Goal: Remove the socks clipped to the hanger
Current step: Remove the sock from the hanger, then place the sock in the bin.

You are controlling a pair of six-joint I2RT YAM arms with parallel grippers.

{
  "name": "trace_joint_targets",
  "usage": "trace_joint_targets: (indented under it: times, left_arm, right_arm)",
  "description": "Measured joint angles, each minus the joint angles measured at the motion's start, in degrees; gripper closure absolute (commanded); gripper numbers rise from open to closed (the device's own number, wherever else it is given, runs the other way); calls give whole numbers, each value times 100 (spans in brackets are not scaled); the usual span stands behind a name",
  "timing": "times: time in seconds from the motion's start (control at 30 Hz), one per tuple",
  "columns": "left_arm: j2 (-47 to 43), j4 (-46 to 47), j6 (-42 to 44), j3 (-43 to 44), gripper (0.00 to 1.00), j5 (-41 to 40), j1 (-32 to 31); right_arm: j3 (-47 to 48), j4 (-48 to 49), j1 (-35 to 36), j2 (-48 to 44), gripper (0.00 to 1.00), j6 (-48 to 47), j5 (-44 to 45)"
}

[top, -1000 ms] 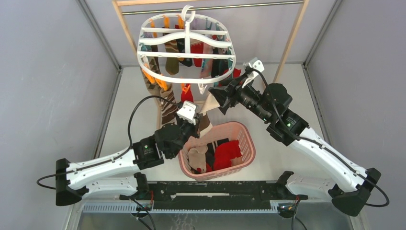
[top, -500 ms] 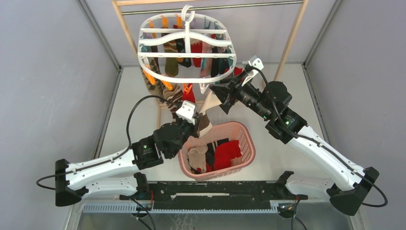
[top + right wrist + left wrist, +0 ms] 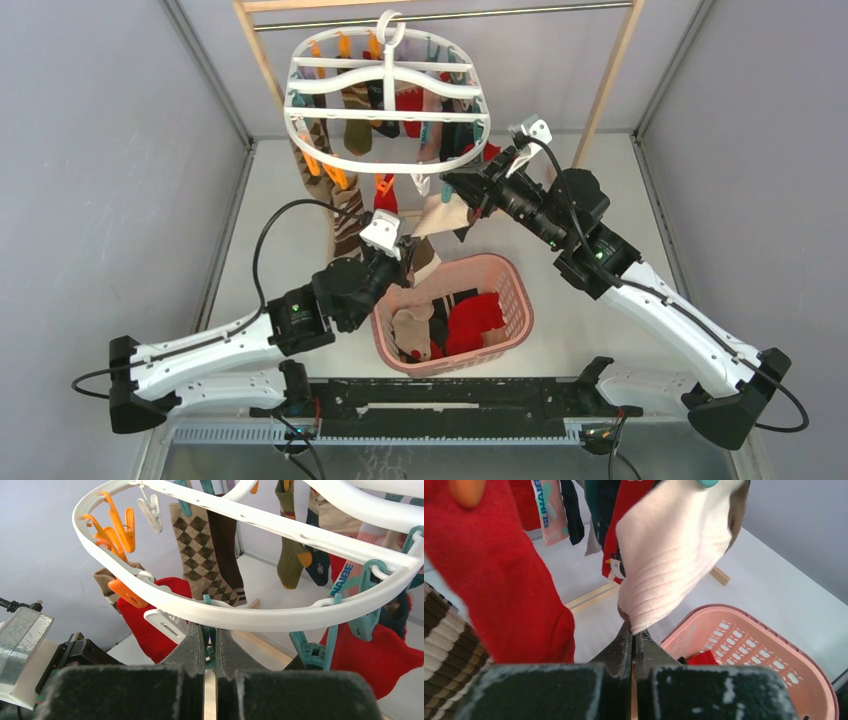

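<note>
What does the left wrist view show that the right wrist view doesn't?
Only the left wrist view: the left fingers pinching the tip of a pale sock, and the pink basket below. Only the right wrist view: the white hanger rim, an argyle sock, and the right fingers closed on a teal clip. Both: a red sock under an orange clip, and the lettered sock.

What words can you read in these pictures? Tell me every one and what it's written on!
"SUNAIB": teal letters running down the pale pink sock, in the left wrist view.
"NAIBE": blue letters on the pink-and-white striped sock, in the right wrist view. It may be part of a longer word.
A small pale mark on the navy sock is too small to read.
Nothing else has writing.
</note>
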Motion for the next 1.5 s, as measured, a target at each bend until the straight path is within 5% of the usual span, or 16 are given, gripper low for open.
trace_joint_targets:
  times: [0.27,0.4,0.53,1.13,1.5]
  left_arm:
    - [-474,-546,-286,2,100,463,7]
    - [-741,-977,-540,146,100,881,0]
    - [-763,-1185,-750,332,100,1213,-160]
    - [-254,-1259,-1198,140,97,1064,-909]
    - [9,-1082,-1543,-442,70,767,-927]
  right_arm:
    - [0,-4,-68,0,94,31,-17]
    - [0,-20,-131,0,59,92,-31]
    - [0,-26,-140,0,49,144,-52]
    - [-22,-699,-111,-385,32,155,-28]
    - [-455,-813,-505,-1095,30,192,7]
